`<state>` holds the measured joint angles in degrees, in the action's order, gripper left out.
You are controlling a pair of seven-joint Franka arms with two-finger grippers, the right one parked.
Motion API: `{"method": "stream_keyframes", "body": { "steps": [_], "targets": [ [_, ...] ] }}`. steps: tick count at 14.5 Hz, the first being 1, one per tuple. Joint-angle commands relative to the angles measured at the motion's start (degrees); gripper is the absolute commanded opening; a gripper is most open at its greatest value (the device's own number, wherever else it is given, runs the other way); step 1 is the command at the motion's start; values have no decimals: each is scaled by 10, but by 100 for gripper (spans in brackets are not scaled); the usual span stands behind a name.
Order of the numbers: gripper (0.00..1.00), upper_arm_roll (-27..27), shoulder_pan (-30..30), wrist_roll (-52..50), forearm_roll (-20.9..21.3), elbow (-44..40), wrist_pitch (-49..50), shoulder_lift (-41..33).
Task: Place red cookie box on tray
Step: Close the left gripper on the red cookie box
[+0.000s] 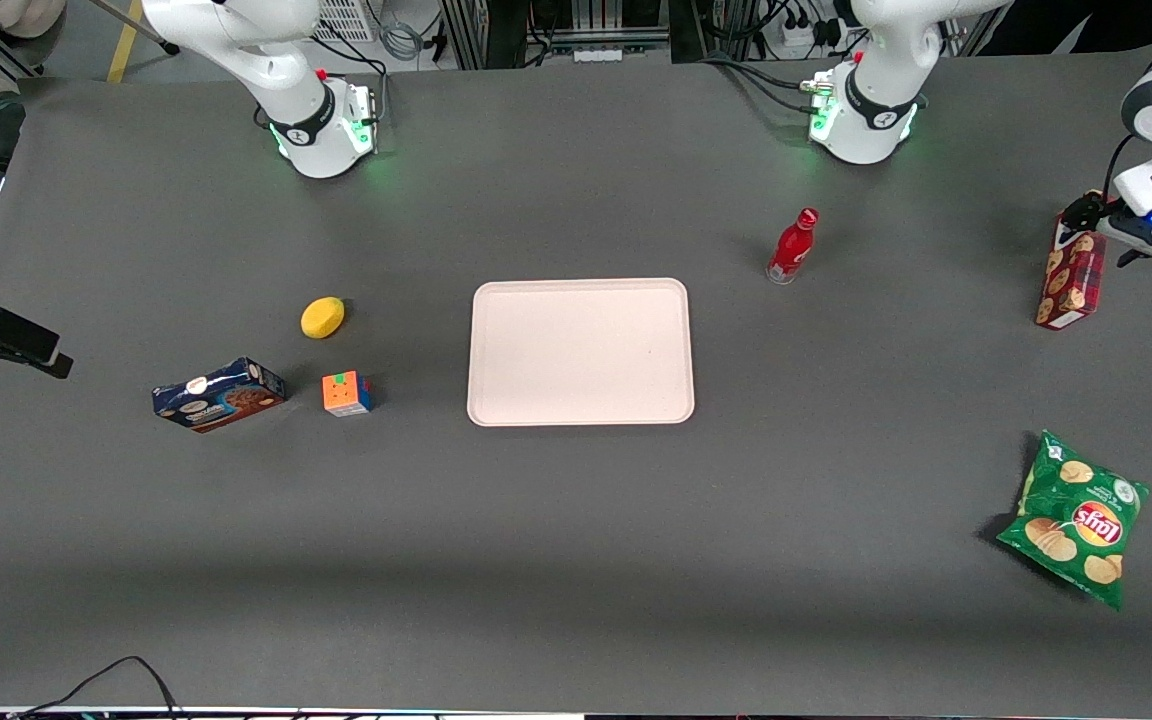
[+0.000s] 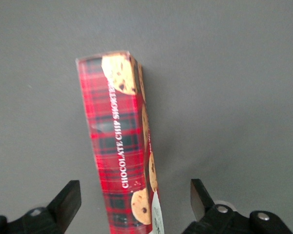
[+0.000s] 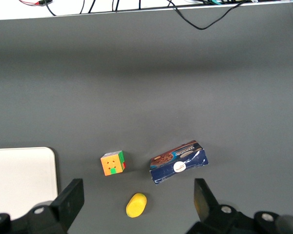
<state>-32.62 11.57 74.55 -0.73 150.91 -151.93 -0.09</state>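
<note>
Gripper (image 2: 132, 197): wide open, holding nothing, one finger on each side of the box's end, not touching it.
Red cookie box (image 1: 1070, 277): lying on the table at the working arm's end, under the gripper.
Tray (image 1: 580, 351): mid-table, well apart from the box.

Long dark-red plaid cardboard cookie box (image 2: 121, 146) lying on grey table (image 2: 234, 87)
Black two-finger gripper (image 2: 136, 200) spread wide — a finger (image 2: 68, 200) either side, apart from it.

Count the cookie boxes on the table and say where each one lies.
2. The red cookie box lies at the working arm's end, between the open fingers of the gripper. The blue cookie box lies toward the parked arm's end, beside the puzzle cube.
</note>
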Motion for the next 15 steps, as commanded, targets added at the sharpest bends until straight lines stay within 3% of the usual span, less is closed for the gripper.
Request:
{"method": "stream_keyframes", "body": {
  "steps": [1,9,10,14,15],
  "targets": [
    [100,2,16,26,-16,-2,-13,30],
    [98,4,14,35,-31,-6,-50,68],
    [93,5,14,35,-31,-7,-56,71],
    [43,6,7,31,-34,-7,-68,74],
    [36,6,7,31,-44,-7,-68,76]
  ]
}}
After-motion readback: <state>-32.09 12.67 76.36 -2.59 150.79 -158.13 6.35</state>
